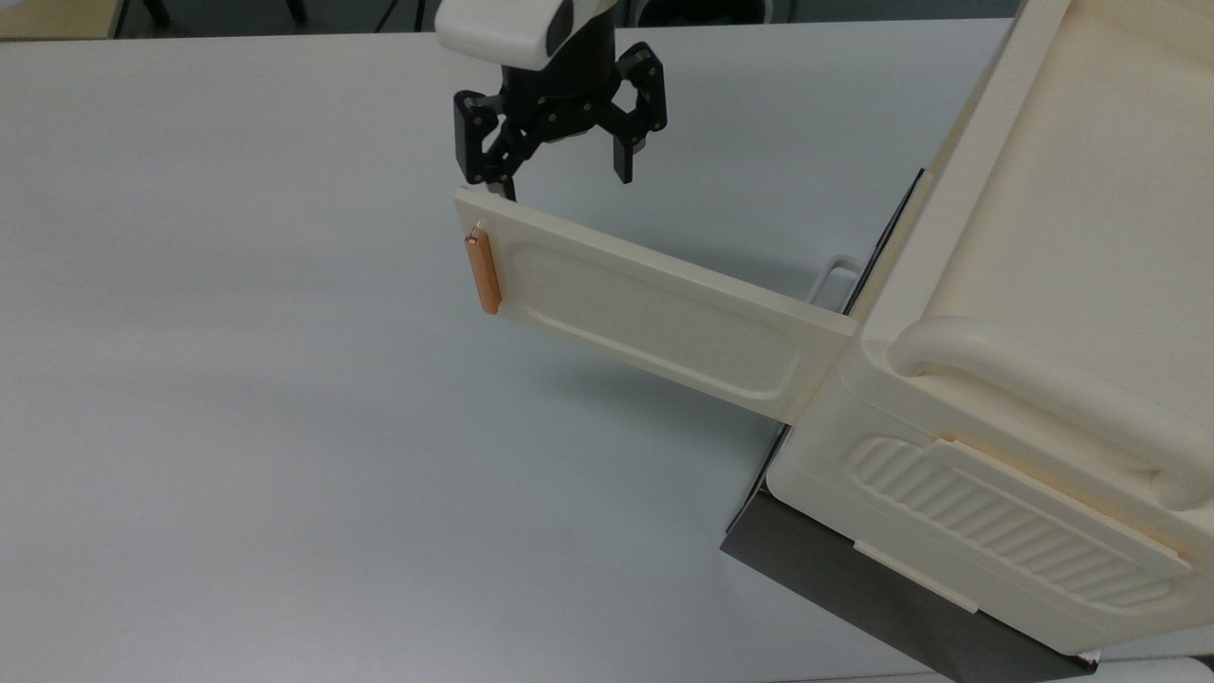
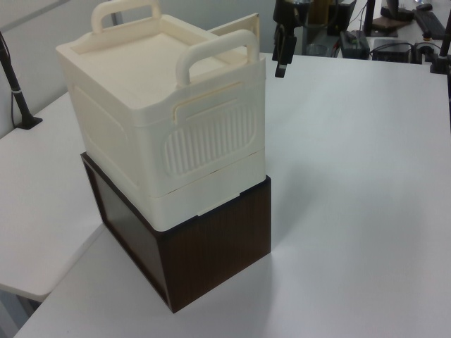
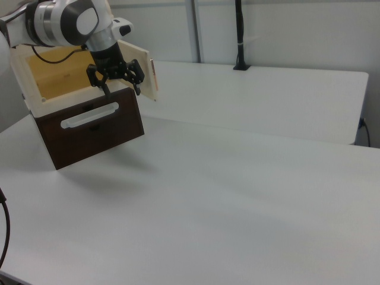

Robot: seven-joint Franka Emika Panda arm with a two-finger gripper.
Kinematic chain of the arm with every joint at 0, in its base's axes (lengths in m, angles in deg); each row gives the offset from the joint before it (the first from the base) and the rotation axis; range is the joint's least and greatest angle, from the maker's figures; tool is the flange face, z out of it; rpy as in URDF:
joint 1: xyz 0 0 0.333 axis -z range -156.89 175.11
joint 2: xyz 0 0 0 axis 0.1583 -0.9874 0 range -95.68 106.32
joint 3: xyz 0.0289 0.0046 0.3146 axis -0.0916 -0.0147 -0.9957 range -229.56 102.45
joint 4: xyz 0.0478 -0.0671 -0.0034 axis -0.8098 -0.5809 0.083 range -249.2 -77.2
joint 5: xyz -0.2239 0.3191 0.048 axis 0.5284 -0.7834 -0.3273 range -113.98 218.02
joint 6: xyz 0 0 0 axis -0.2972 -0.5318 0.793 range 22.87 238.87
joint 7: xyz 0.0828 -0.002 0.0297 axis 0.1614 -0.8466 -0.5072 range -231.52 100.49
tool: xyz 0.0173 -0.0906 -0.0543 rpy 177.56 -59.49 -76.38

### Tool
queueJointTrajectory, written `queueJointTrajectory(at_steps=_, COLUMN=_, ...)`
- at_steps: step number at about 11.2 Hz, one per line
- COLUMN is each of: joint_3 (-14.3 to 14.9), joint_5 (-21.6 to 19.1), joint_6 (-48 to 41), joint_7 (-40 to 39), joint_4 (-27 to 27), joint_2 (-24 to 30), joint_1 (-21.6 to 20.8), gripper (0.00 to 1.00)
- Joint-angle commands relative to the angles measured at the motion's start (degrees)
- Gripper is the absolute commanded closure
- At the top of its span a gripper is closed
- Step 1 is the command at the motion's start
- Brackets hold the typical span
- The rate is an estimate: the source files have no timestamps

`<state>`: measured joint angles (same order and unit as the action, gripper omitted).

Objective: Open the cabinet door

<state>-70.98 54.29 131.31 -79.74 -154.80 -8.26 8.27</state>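
The cream cabinet [image 1: 1043,313] stands on a dark base at the top view's right. Its door [image 1: 654,313] stands swung out, a long panel reaching left over the table, with a copper bar handle [image 1: 484,270] at its free end. My gripper [image 1: 560,180] hangs open just behind that free end, and its left fingertip [image 1: 501,190] is at the door's top corner. In the right view the gripper [image 3: 119,84] is in front of the open cabinet [image 3: 35,95], beside the door [image 3: 145,71]. In the left view the gripper [image 2: 282,51] is to the right of the door's edge [image 2: 239,27].
The cabinet sits on a dark brown box [image 2: 211,246] with a white loop handle [image 3: 89,116] on its front. The white table [image 1: 237,427] stretches wide to the top view's left. A black pole [image 3: 240,35] is clamped at the table's far edge in the right view.
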Motion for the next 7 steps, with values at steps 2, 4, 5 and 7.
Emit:
queueJointTrajectory(at_steps=2, joint_3=0.7, joint_5=3.1, joint_6=-4.3, joint_7=14.1, joint_4=-1.5, joint_2=1.4, joint_1=-0.2, gripper=0.00)
queueJointTrajectory(at_steps=4, joint_3=0.8, joint_5=3.3, joint_6=-7.3, joint_7=14.3, joint_4=-3.9, joint_2=4.2, joint_1=1.6, gripper=0.00)
queueJointTrajectory(at_steps=5, joint_3=1.4, joint_5=2.9, joint_6=-7.4, joint_7=14.3, joint_4=-6.7, joint_2=6.6, joint_1=1.8, gripper=0.00)
queueJointTrajectory(at_steps=7, joint_3=3.7, joint_5=2.4, joint_6=-7.7, joint_7=14.4, joint_4=-11.7, joint_2=11.0, joint_1=1.9, gripper=0.00)
